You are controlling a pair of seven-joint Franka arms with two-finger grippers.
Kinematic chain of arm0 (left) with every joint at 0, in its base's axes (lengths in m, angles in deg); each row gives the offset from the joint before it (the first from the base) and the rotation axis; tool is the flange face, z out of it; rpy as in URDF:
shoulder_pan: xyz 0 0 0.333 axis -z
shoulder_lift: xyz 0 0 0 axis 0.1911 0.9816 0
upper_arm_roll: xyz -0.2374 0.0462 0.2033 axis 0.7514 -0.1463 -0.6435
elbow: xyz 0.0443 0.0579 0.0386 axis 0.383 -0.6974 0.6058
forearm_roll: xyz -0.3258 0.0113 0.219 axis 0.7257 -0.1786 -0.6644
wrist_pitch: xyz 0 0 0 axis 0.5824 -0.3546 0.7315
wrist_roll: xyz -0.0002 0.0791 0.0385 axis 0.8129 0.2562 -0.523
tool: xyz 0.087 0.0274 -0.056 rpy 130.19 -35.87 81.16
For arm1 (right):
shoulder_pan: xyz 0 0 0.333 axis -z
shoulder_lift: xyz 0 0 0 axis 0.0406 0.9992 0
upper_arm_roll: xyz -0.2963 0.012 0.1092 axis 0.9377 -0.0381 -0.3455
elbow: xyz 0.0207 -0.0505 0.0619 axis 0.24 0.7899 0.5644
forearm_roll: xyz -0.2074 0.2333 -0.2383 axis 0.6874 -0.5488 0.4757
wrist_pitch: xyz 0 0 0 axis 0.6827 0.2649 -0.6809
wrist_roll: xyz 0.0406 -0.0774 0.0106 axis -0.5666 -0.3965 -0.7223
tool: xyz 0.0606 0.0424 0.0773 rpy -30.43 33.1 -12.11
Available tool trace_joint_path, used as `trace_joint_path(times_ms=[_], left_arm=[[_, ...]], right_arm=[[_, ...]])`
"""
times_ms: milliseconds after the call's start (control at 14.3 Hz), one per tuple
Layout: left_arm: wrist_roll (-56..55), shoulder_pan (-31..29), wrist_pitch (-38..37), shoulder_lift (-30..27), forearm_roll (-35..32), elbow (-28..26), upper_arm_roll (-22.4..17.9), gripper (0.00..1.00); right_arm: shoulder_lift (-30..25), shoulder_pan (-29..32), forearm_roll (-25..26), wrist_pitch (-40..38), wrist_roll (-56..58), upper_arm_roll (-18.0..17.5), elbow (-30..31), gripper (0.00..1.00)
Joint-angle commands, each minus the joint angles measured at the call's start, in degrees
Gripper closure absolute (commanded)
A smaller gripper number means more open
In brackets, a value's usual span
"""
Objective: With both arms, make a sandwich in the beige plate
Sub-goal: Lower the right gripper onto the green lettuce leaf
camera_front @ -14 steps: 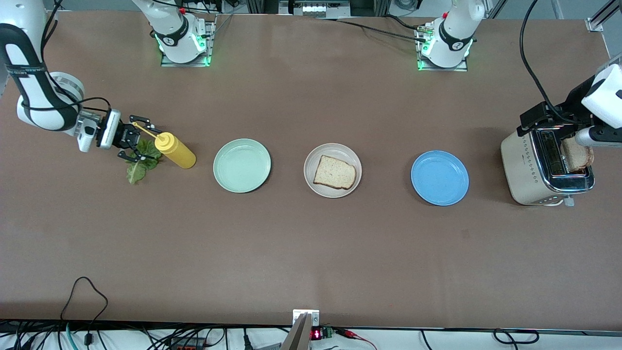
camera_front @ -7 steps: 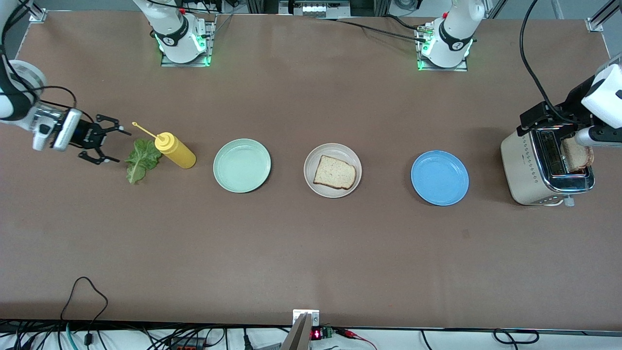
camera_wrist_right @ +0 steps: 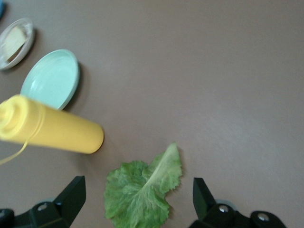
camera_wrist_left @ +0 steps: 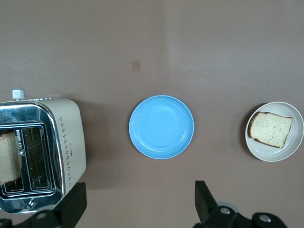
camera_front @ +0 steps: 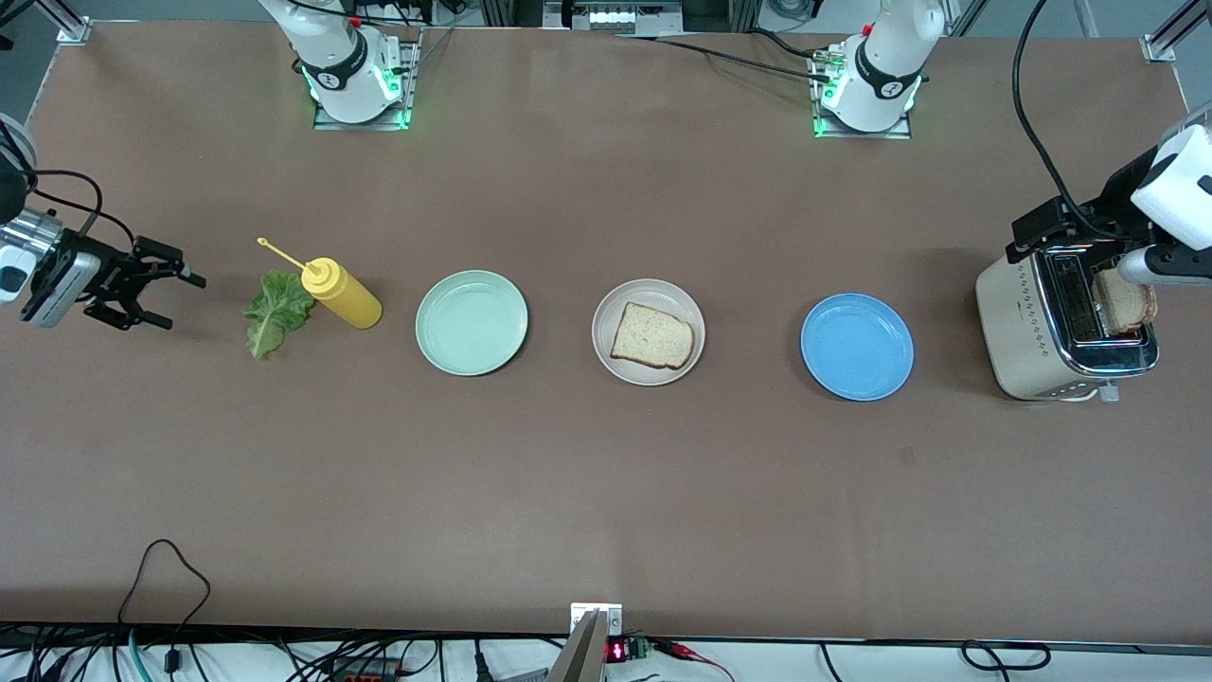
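One toasted bread slice [camera_front: 651, 336] lies on the beige plate [camera_front: 606, 313] at the table's middle. A second slice [camera_front: 1127, 301] stands in a slot of the toaster [camera_front: 1023, 332]. The green lettuce leaf [camera_front: 275, 313] lies flat on the table beside the yellow bottle. My right gripper [camera_front: 187, 303] is open and empty, apart from the leaf, toward the right arm's end of the table. In the right wrist view its fingers [camera_wrist_right: 73, 194] frame the leaf [camera_wrist_right: 145, 190]. My left gripper [camera_wrist_left: 137, 209] is open and empty, up over the toaster [camera_wrist_left: 42, 147].
A yellow squeeze bottle [camera_front: 343, 292] lies on its side between the leaf and a mint green plate [camera_front: 472, 322]. A blue plate [camera_front: 857, 346] sits between the beige plate and the toaster. Cables run along the table's near edge.
My right gripper has drawn back from over the lettuce toward the right arm's end of the table, staying open. The leaf stays on the table. The left arm has not moved.
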Motion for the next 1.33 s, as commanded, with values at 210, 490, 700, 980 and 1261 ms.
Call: trace_joint_path(times_ms=[210,490,700,980,1261], left_arm=[[0.2,-0.2,-0.9,0.0,-1.0,0.6,0.3,0.0],[0.2,-0.2,-1.0,0.0,-0.9,0.6,0.3,0.0],[0.2,-0.2,-1.0,0.0,-1.0,0.6,0.3,0.0],[0.2,-0.2,-1.1,0.1,-1.0,0.6,0.3,0.0],[0.2,-0.2,-1.5,0.1,-1.0,0.6,0.3,0.0]], right_arm=[[-0.9,-5.9,14.6,6.0,-36.7,-0.6,-0.3,0.0],[0.0,-8.9,22.6,9.1,-54.2,-1.8,-0.3,0.0],[1.8,-12.0,33.1,9.4,-69.3,-1.8,-0.2,0.0],[5.7,-13.2,36.8,12.7,-75.0,-1.8,0.4,0.0],[8.8,-13.2,38.8,13.5,-75.1,-1.8,1.0,0.0]])
